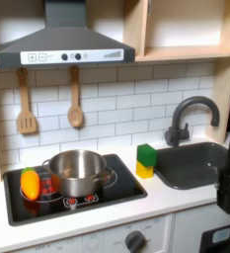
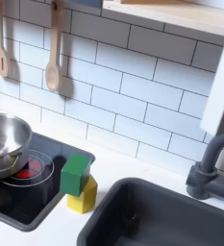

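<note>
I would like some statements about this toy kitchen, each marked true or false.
1. The metal pot stands on the black stove. True.
2. The green and yellow sponge lies inside the sink. False: it stands on the counter between stove and sink.
3. Two wooden utensils hang on the tiled wall: a spatula and a spoon. True.
4. The orange object lies inside the pot. False: it sits on the stove at the pot's left in the first exterior view.
5. The hand grips the faucet. False: it is at the first exterior view's right edge, apart from the faucet, and its state is unclear.
</note>
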{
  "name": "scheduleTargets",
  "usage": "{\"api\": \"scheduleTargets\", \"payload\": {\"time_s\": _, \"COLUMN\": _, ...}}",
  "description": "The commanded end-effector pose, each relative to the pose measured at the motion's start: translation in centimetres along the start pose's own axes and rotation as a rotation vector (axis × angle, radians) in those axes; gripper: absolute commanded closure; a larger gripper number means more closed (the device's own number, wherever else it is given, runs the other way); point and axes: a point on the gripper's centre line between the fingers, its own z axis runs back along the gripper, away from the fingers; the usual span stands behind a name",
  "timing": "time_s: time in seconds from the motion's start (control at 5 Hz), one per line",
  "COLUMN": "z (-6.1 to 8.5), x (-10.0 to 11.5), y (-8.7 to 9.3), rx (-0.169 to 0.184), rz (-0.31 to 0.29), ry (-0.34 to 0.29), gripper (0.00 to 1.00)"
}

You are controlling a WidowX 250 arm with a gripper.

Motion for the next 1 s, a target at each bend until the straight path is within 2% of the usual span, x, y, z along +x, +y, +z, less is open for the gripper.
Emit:
{"api": "scheduleTargets", "payload": {"time_s": 0.0, "z": -0.76, "x": 0.35, "y": -0.12, "rx": 0.004, "rz": 0.023, "ry": -0.003, "gripper": 0.00}}
{"api": "scheduleTargets", "payload": {"time_s": 0.6, "z": -0.83, "x": 0.24, "y": -0.21, "rx": 0.002, "rz": 0.019, "ry": -0.001, "gripper": 0.00}}
{"api": "scheduleTargets", "payload": {"time_s": 0.8, "z": -1.07, "x": 0.53, "y": -0.56, "rx": -0.043, "rz": -0.050, "ry": -0.003, "gripper": 0.00}}
